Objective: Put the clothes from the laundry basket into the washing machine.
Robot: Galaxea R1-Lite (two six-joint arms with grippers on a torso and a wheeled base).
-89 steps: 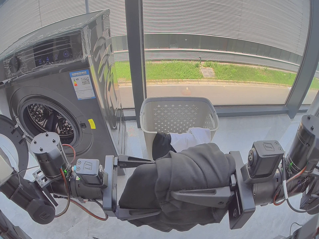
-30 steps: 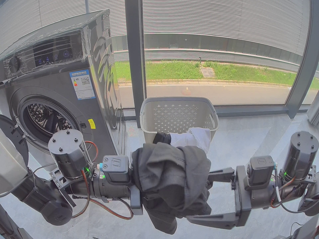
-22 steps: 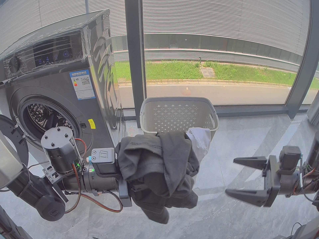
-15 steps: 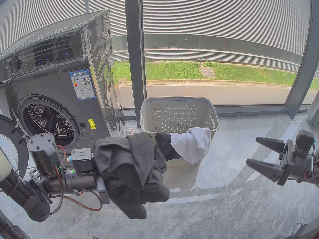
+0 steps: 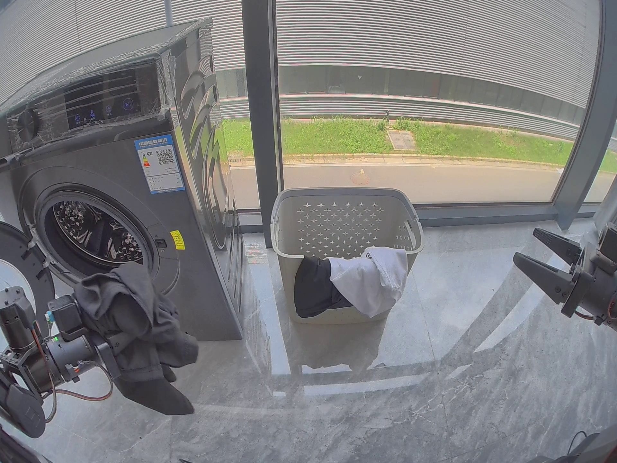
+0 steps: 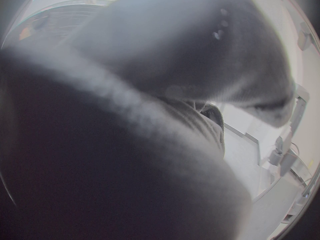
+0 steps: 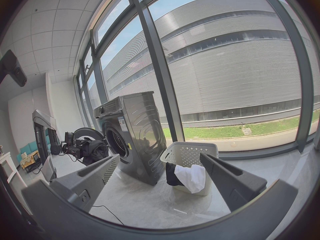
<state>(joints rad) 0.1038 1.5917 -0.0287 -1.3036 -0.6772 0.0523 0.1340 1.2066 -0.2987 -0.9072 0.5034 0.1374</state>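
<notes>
Swinging away from the middle of the floor, the left arm has carried the dark grey crumpled garment over to the front of the dark grey front-loading washing machine. The right gripper has pulled back to the far right, near the window frame. Its two black fingers stand wide apart.

A broad stretch of polished grey stone floor separates the two arms. The machine's round door is swung out to the left and the drum opening is uncovered. The garment hangs just below and in front of the opening's lower rim.

The left gripper sits under the cloth, which drapes over it and hangs down; whether it is clamped on the fabric I cannot tell. From the left wrist camera the grey cloth lies right against the lens, with a sliver of pale floor beyond.

The right wrist camera takes in the room from the side. It shows the bundle held clear of the floor at the door, and the pale grey perforated plastic laundry basket standing near the machine's right flank, by the window. A white garment is draped over the basket's front rim with a black garment beside it, both well apart from either gripper.
</notes>
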